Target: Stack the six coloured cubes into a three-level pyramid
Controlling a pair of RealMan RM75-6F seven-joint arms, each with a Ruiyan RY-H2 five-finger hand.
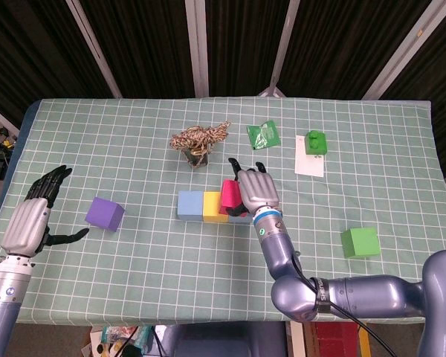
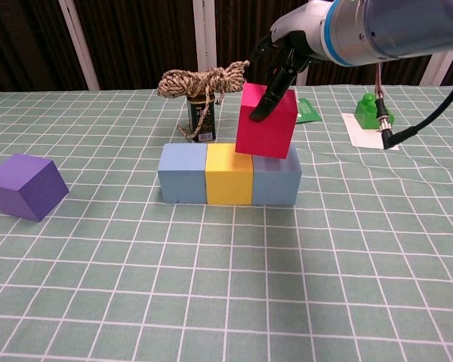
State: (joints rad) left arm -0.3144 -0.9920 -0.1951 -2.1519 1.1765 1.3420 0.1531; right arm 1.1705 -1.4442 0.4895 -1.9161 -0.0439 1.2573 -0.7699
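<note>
base row: light blue cube (image 2: pixel 183 174), yellow cube (image 2: pixel 229 174), grey-blue cube (image 2: pixel 279 180) touching in line | red cube (image 2: pixel 266 124) tilted atop yellow/grey-blue seam, right hand (image 2: pixel 283 56) fingers on it | purple cube (image 2: pixel 24 186) well left, skewed | green cube (image 1: pixel 359 242) far right

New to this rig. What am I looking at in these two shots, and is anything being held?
It is a two-armed robot at a table, each arm ending in a fingered hand. One picture looks down from its head, the other looks forward from its chest.

On the checked cloth three cubes stand in a row: light blue, yellow and grey-blue. The right hand holds a red cube tilted on top of that row, over the yellow and grey-blue ones. The left hand is open, beside a purple cube. A green cube sits far right.

Behind: a can topped with twine, a green packet, and a green toy brick on paper.
</note>
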